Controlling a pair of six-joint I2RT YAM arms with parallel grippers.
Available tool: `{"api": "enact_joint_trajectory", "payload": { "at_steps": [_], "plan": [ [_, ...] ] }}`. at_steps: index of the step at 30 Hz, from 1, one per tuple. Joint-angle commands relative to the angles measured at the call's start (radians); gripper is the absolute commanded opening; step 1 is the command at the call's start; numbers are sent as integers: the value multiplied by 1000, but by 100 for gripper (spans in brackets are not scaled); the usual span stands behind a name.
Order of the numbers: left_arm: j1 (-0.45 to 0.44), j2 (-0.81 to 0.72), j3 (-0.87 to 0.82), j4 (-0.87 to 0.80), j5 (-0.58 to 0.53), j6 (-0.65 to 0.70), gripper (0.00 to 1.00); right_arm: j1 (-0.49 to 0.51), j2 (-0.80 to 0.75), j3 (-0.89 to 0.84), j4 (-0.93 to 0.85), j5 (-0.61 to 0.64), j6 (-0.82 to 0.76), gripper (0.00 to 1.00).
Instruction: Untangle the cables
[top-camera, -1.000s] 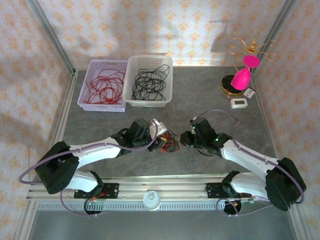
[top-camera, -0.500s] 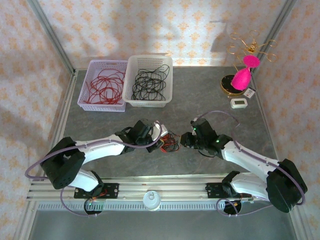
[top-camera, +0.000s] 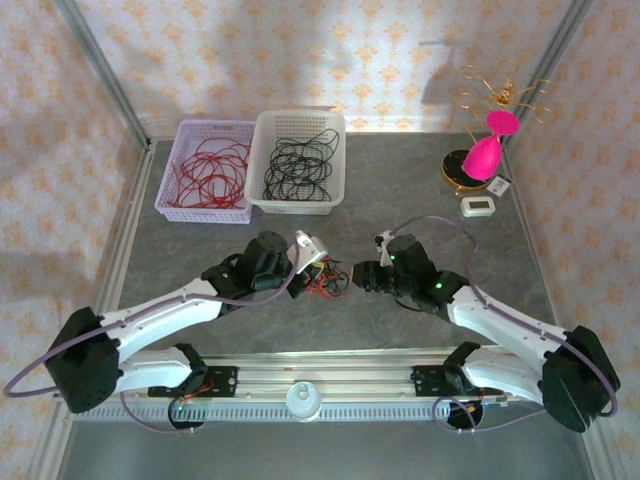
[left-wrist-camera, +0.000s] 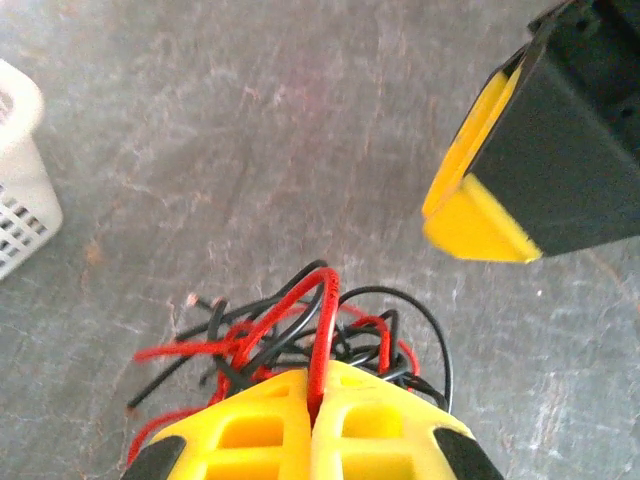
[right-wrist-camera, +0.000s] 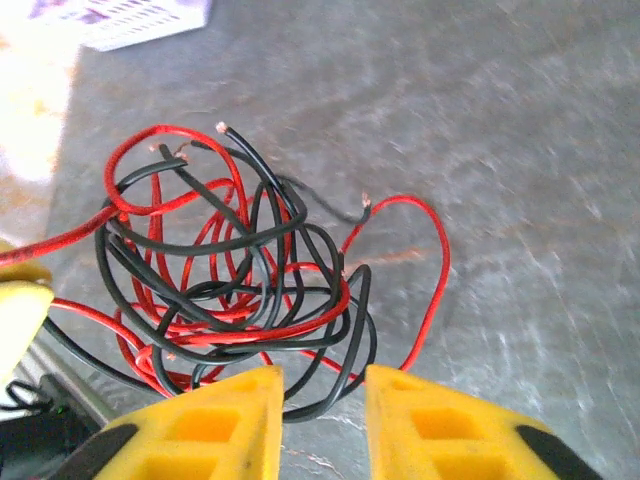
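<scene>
The cables, thin red and black wires in a loose knot, lie on the grey table between my two arms. My left gripper is shut on a red cable loop that rises from the knot. In the top view it sits at the knot's left side. My right gripper is open at the knot's near edge, and nothing lies between its yellow fingers. In the top view this gripper is just right of the knot. Red and black loops spread out ahead of it.
A lilac basket of red wires and a white basket of black wires stand at the back left. A pink ornament on a gold stand and a small white device are at the back right. A metal rail runs along the near edge.
My left gripper has shut on the red cable and risen. The right gripper has opened a little and moved left toward the knot.
</scene>
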Motion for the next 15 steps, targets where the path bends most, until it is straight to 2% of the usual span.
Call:
{"api": "enact_joint_trajectory", "payload": {
  "at_steps": [1,8,11,15],
  "plan": [
    [-10,-46,-21,-2,17,-30,0,7,-58,34,120,-32,-113,33],
    [-9,-81,-13,16,42,-47,0,7,-146,-24,386,-93,-254,38],
    [-9,-91,-1,5,59,-43,0,7,-152,-79,527,-146,-365,39],
    [-10,-86,39,-53,87,-26,0,8,-142,-135,669,-142,-534,42]
  ]
}}
